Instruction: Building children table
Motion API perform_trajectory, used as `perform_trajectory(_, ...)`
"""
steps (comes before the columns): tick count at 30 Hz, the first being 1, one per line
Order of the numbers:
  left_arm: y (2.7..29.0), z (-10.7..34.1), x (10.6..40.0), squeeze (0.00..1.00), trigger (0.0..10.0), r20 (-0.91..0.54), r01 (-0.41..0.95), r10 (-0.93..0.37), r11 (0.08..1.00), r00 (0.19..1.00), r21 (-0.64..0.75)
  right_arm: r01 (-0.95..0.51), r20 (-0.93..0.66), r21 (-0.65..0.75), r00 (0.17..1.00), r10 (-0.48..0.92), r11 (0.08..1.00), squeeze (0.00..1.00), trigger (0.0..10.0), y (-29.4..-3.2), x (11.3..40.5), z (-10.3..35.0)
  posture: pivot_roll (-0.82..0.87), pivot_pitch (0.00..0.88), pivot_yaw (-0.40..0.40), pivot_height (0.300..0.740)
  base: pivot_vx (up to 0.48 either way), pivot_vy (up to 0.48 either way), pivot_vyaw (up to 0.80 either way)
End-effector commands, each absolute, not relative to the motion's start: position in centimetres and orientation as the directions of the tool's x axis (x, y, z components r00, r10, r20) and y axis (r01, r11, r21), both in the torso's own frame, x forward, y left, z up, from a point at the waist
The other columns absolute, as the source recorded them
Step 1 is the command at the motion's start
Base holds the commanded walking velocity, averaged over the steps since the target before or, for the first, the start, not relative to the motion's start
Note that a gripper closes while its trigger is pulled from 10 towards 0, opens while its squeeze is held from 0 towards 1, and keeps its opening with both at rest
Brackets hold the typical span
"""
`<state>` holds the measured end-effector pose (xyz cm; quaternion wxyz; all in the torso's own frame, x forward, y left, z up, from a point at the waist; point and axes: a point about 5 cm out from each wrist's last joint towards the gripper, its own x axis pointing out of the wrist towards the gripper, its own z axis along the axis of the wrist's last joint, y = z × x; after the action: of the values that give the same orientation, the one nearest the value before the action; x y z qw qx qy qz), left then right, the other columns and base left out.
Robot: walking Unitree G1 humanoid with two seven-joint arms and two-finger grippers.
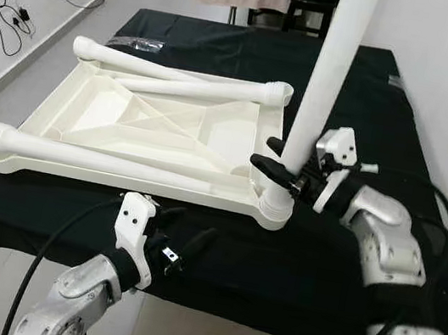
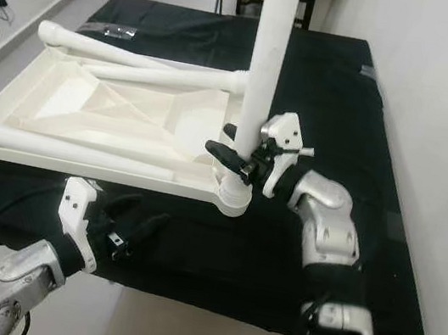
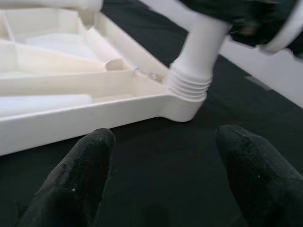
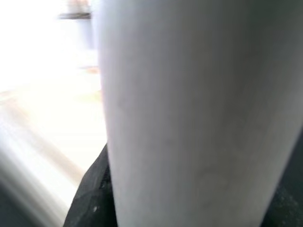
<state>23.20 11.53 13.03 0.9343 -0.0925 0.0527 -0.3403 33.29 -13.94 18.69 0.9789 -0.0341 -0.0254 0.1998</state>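
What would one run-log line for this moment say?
right gripper: shut on upright leg | leg in tabletop corner socket | left gripper: open, idle

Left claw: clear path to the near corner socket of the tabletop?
Probably yes. The left claw is open, low at the table's near edge, aimed at the corner socket, with bare black cloth between. But the upright leg, held by the right claw, already sits there.

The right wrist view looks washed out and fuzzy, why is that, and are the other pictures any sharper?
Right wrist view: the white table leg sits too close, out of focus, background overexposed. Left wrist view: fingers soft, the right gripper blurred. Both eye views: evenly lit, the left fairly sharp, the right softer.
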Motion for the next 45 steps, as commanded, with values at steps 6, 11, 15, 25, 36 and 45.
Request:
perform_trajectory(6,11.7,12.9,23.3,0.0,10.0,-0.068,0.633,-0.649,0.756,0.757,-0.166,-0.344,-0.151,-0.038,0.93,0.335,0.938,0.0,0.0,-10.9,30.2,14.9,0.01,0.149,0.028,0.74,0.0,0.0,0.0)
perform_trajectory(11,11.7,13.0,23.2,0.0,0.0,-0.07,0.634,-0.648,0.758,0.759,-0.153,-0.38,-0.163,-0.041,0.915,0.369,0.924,0.0,4.6,-10.9,31.0,14.9,0.02,0.146,0.022,0.74,0.0,0.0,0.0)
perform_trajectory(15,11.7,13.2,22.7,0.0,0.0,-0.063,0.624,-0.637,0.768,0.769,-0.148,-0.411,-0.131,-0.064,0.907,0.401,0.909,0.0,10.0,-11.0,32.0,16.9,0.02,0.139,0.016,0.74,0.0,0.0,0.0)
perform_trajectory(25,10.9,13.5,21.7,0.0,0.0,-0.064,0.658,-0.665,0.746,0.744,-0.1,-0.729,0.023,-0.086,0.68,0.733,0.679,1.0,10.0,-13.3,34.4,21.2,0.03,0.131,0.002,0.74,0.0,0.0,0.0)
perform_trajectory(36,10.7,13.4,21.5,0.0,0.0,-0.075,0.656,-0.657,0.754,0.751,-0.03,-0.874,-0.034,-0.102,0.481,0.876,0.476,0.0,10.0,-16.0,36.0,21.4,0.05,0.126,-0.006,0.74,0.0,0.0,0.0)
perform_trajectory(45,10.5,13.1,21.3,0.0,0.0,-0.074,0.671,-0.671,0.741,0.738,-0.028,-0.915,-0.041,-0.057,0.401,0.915,0.399,0.0,0.0,-16.5,36.4,21.4,0.04,0.127,-0.006,0.74,0.0,0.0,0.0)
